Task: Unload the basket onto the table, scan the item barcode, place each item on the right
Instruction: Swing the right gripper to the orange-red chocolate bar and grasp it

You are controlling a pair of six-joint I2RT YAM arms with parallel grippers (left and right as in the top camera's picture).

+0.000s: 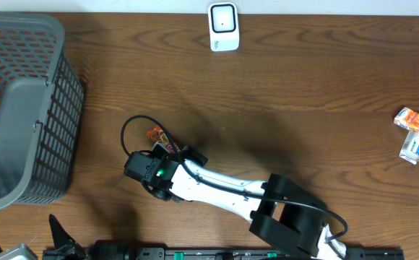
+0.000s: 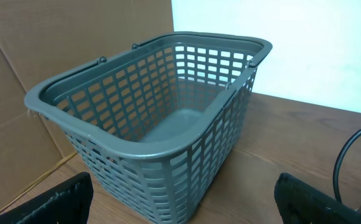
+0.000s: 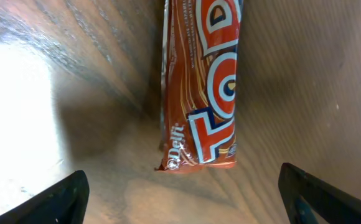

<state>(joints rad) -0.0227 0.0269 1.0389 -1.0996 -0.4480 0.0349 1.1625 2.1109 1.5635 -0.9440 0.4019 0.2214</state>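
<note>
Right claw (image 3: 180, 190) spread open over the candy bar (image 3: 202, 87) on the table (image 3: 305, 93)
I see the bar lying flat on the wood, its near end roughly midway between my right claw's two wide-apart fingers, touching neither; my left claw (image 2: 183, 199) stands open too, facing the grey basket (image 2: 187, 162).

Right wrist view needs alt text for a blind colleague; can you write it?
An orange snack bar in its wrapper lies flat on the wooden table, just ahead of the open right gripper, which is not touching it.
</note>
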